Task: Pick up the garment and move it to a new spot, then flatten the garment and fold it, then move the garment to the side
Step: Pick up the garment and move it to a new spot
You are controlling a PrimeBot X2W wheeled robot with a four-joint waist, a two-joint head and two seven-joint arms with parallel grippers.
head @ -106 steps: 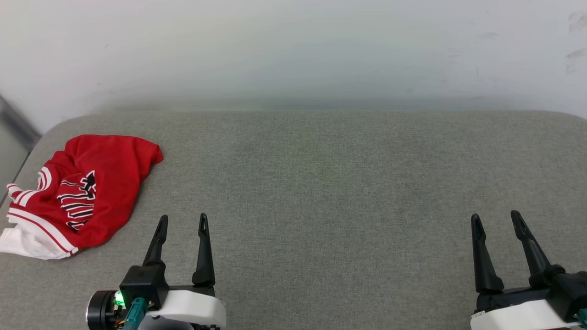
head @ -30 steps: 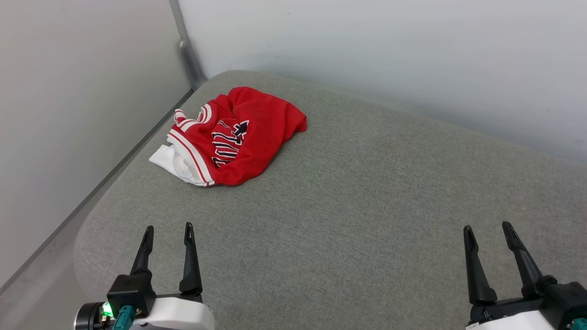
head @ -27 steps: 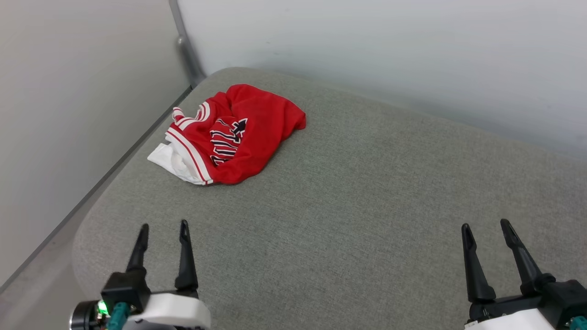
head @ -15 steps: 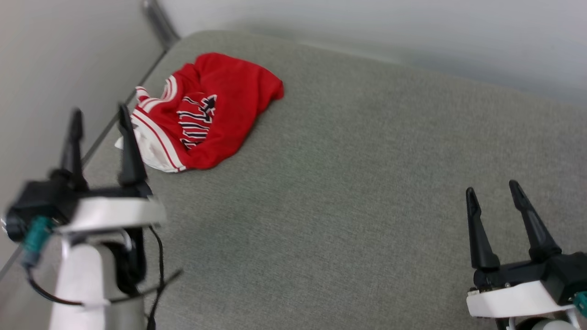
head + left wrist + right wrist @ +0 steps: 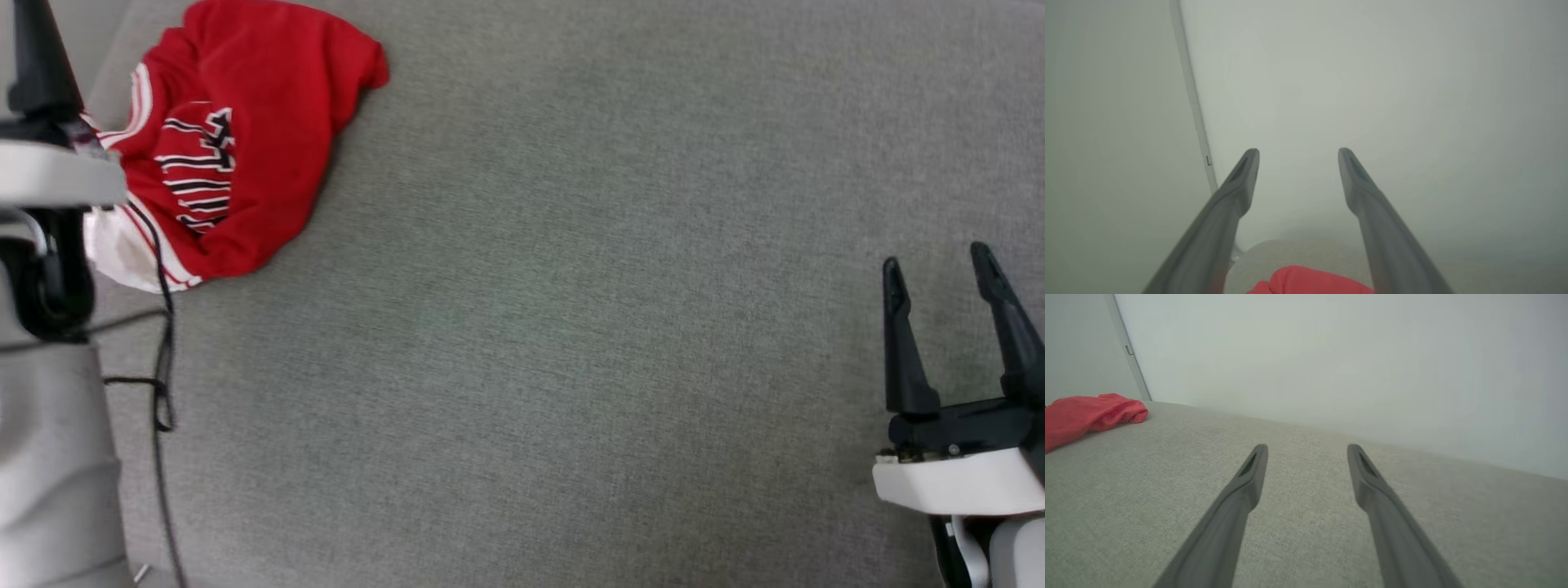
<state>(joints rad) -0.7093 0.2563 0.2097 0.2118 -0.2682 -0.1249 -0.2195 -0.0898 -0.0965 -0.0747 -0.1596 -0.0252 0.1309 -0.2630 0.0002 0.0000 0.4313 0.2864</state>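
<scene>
Left gripper point(image 5: 1298, 153) spread, empty, raised at the garment's point(image 5: 261, 122) left edge. Right gripper point(image 5: 936, 257) spread, empty, well apart on the right. Garment: crumpled red heap at the far-left corner of the grey upholstered surface point(image 5: 571, 327). Red-white striped trim and a white sleeve on its near-left side, black-white lettering bunched in the folds.

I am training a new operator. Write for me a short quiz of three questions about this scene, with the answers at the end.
1. What does the crumpled red T-shirt with white trim lie on?
2. True or false: the left hand grips the T-shirt.
3. The right hand is: A) open and empty; B) shut on the T-shirt; C) shut and empty.

Key:
1. On the grey woven fabric surface.
2. False: its fingers stand apart above the T-shirt.
3. A.
</scene>
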